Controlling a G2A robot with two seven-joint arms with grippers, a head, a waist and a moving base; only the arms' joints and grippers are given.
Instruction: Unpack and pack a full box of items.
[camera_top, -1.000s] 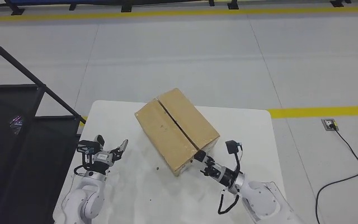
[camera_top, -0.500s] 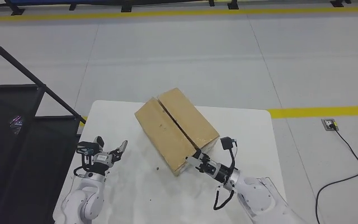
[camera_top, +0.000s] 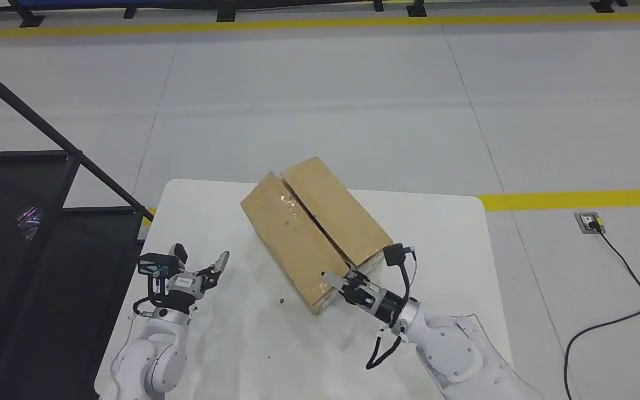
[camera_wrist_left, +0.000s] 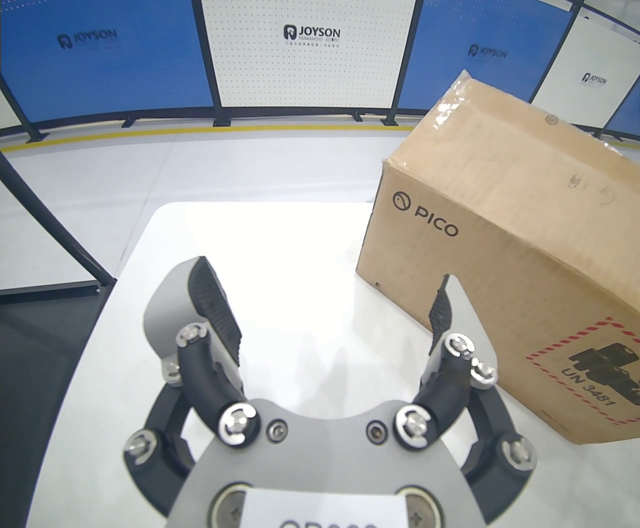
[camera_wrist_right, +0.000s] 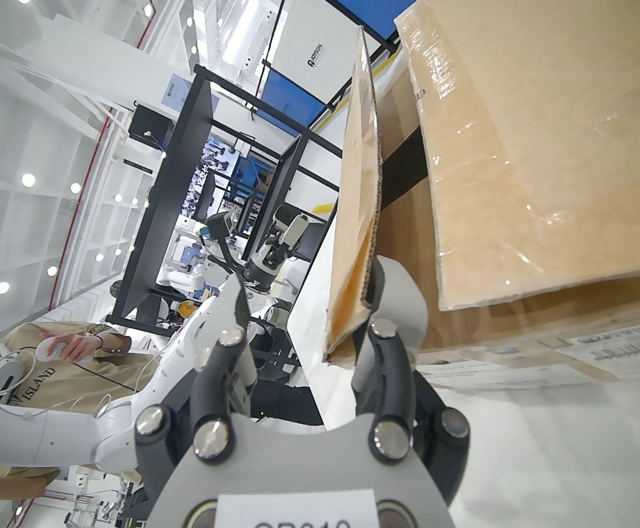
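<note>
At the corner of the box (camera_top: 315, 225), the spread right end effector (camera_wrist_right: 312, 280) straddles a raised flap (camera_wrist_right: 355, 200), apparently to lift it; the left end effector (camera_wrist_left: 322, 272) hovers spread.

A large robotics test hall or laboratory is shown. A wide, pale, glossy floor (camera_top: 350, 100) is marked with yellow lines (camera_top: 300, 22), as is usual in industrial spaces. The working area is fenced off by free-standing blue panels (camera_wrist_left: 100, 65) and white perforated panels (camera_wrist_left: 305, 60) set on black feet. A white table (camera_top: 240, 330) is placed on the open floor, and a floor socket (camera_top: 588, 221) is set nearby. Black metal frames (camera_wrist_right: 165, 165), further robot equipment (camera_wrist_right: 272, 250) and a high white ceiling dotted with round lights (camera_wrist_right: 28, 180) are seen behind.
</note>
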